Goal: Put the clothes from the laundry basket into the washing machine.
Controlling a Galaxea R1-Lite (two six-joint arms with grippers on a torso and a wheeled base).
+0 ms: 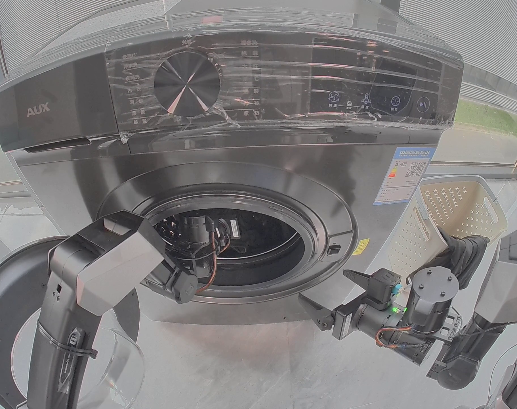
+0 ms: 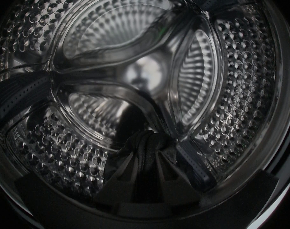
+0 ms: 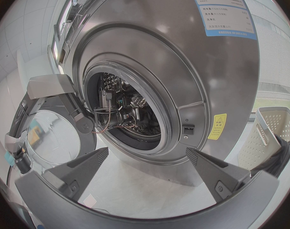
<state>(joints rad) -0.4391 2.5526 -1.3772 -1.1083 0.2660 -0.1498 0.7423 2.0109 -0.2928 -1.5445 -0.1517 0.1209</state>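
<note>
The grey washing machine (image 1: 230, 160) stands with its round opening uncovered. My left arm's wrist (image 1: 193, 237) reaches through that opening into the steel drum (image 2: 215, 89). Low in the drum, my left gripper (image 2: 144, 158) is shut on a dark garment (image 2: 145, 143) bunched between its fingers. A cream laundry basket (image 1: 457, 205) leans against the machine's right side, and another dark garment (image 1: 465, 254) spills over its rim. My right gripper (image 1: 326, 289) hangs open in front of the machine's lower right, with nothing between its fingers (image 3: 87, 169).
The machine's door (image 1: 9, 308) is swung open to the left, beside my left arm. The pale floor (image 1: 258, 364) lies in front of the machine. A window wall runs behind the basket on the right.
</note>
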